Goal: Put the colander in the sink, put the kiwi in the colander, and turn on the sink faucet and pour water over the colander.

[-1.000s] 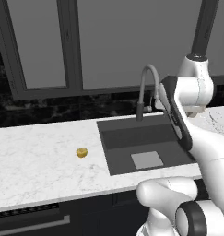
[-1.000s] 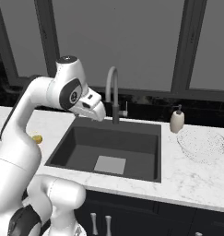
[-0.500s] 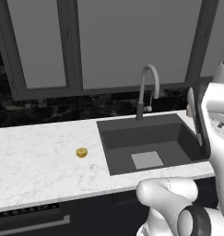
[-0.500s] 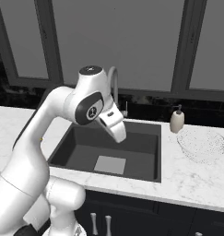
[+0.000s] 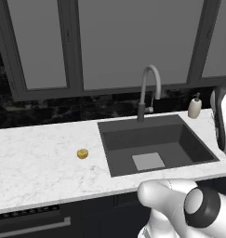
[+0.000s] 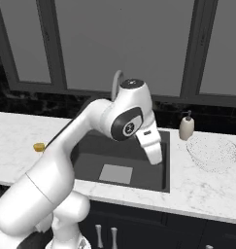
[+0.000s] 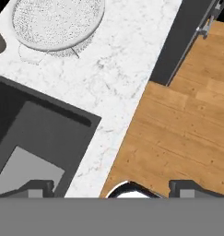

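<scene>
Jaws: spread wide, nothing between them, hanging over the near tabletop edge (image 7: 127, 87) beside the sink (image 7: 35, 133), with wooden floor (image 7: 187, 124) below.
Colander (image 6: 215, 151): empty, on the tabletop right of the sink, well apart from the jaws; in the hand view it lies at the far corner (image 7: 58, 23).
Soap dispenser (image 6: 186, 127): just beside the colander, toward the wall.
Sink faucet (image 5: 149, 90): behind the basin.
Kiwi (image 5: 82, 153): on the tabletop left of the sink.
Risk: a thin mesh rim may slip from a shallow pinch; an approach from the wall side could knock the dispenser. Nothing else appears to block the approach.
</scene>
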Robot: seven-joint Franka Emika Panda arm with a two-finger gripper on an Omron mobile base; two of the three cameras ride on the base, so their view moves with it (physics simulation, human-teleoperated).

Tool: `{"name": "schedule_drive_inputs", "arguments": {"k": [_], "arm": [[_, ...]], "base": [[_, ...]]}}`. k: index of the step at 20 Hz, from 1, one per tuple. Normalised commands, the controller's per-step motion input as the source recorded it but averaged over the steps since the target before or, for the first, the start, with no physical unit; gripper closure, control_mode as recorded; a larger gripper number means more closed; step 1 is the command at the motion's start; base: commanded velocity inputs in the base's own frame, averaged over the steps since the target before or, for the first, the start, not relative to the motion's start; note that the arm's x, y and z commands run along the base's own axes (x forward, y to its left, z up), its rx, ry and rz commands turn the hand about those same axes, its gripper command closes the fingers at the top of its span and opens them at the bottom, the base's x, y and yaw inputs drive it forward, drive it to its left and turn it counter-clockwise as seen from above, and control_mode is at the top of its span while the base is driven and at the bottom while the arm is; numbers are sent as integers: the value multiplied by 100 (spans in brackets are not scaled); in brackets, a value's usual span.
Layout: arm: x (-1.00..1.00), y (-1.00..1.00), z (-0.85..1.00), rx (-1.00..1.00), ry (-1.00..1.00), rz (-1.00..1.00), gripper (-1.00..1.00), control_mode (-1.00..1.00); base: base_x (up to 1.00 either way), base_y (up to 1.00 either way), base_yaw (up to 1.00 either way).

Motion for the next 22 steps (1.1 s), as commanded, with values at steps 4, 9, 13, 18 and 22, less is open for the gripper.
{"name": "schedule_drive_inputs", "arguments": {"k": [4, 9, 13, 18, 22], "arm": [[-3, -96, -22, 0, 1, -23, -100, -100], [0, -89, -27, 0, 0, -22, -100, -100], [16, -62, -20, 0, 0, -13, -100, -100], [45, -34, -14, 0, 0, -3, -100, -100], [49, -32, -16, 0, 0, -2, -100, -100]], "base": [[0, 0, 0], [0, 0, 0], [0, 0, 0], [0, 0, 0], [0, 0, 0]]}}
